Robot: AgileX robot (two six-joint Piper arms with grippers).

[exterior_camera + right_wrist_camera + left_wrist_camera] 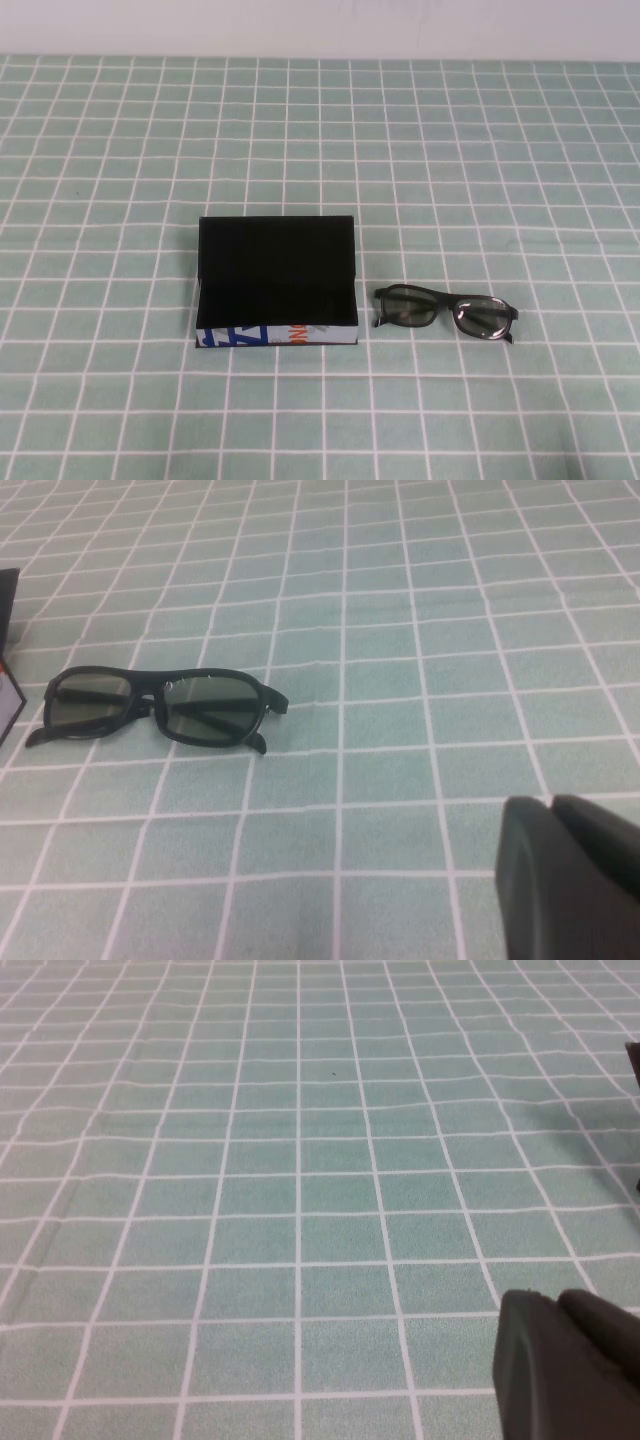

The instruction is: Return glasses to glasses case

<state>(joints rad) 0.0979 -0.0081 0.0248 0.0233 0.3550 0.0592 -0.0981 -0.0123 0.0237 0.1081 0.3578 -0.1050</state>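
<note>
Well apart: glasses ahead of right pincer; left pincer elsewhere.

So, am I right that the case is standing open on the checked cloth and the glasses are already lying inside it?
Not quite. The case is open on the checked cloth, but the glasses lie on the cloth to its right, outside it, as the high view shows. The left pincer and right pincer appear only at the edges of their own wrist views, holding nothing.
</note>
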